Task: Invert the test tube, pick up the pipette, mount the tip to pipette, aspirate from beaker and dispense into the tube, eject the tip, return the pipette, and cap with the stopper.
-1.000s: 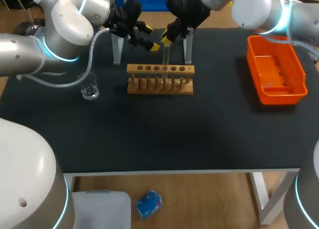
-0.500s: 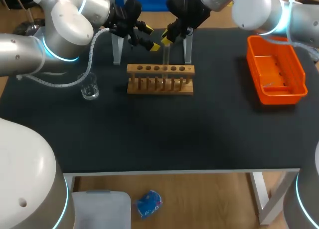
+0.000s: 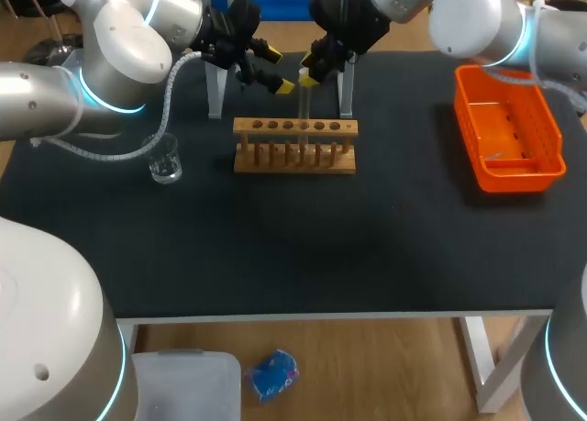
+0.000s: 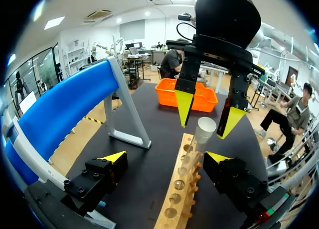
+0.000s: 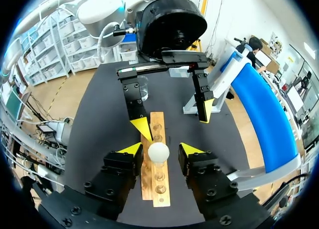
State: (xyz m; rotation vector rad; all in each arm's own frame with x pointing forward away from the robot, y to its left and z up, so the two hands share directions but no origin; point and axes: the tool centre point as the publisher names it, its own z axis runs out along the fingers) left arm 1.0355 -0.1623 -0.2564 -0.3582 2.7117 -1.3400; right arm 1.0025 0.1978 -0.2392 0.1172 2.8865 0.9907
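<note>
Currently the test tube (image 3: 304,98) stands upright in the wooden rack (image 3: 294,147), its lower end through one of the rack's holes. My right gripper (image 5: 158,150) flanks it; contact I cannot tell. My left gripper (image 4: 164,161), spread wide and holding nothing, faces it across the rack. Beaker (image 3: 164,159) sits beside the rack. Pipette work and capping look outstanding.

My right gripper (image 5: 158,150) sits around the tube (image 5: 159,152), but from the wrist I cannot tell whether my pads touch the glass. From above, my right arm (image 3: 385,4) covers the fingers' upper parts. The tube's lower end is lost among the rack (image 3: 294,146) pegs. My left gripper (image 4: 167,160) is plainly visible. The beaker's (image 3: 164,160) liquid level is too small to judge.
</note>
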